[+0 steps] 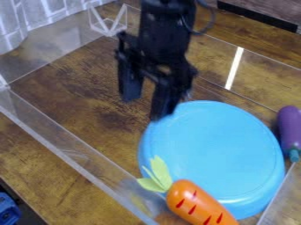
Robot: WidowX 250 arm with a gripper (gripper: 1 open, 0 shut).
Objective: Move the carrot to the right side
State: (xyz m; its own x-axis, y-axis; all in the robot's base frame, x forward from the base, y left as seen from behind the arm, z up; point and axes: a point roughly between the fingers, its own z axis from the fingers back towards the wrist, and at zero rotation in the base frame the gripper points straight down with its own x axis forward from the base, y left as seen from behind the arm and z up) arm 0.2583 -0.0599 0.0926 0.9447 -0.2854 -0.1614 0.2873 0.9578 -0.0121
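One small carrot (194,203), probably light, rigid and slippery; grip across its thick orange middle. The blurred end effector (150,98) looks open, holding nothing.

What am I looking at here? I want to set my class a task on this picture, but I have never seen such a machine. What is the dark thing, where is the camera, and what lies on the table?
The dark thing is the end of a robot arm, its gripper, with two jaws pointing down that look apart with nothing between them. There is a single view, from a camera set off the arm, looking down at an angle. The surface is a wooden table with low clear plastic walls around it. On it lies a round blue plate. A small orange toy carrot with pale leaves rests at the plate's near edge. A purple eggplant toy lies at the right edge. The picture is a little blurred around the arm.
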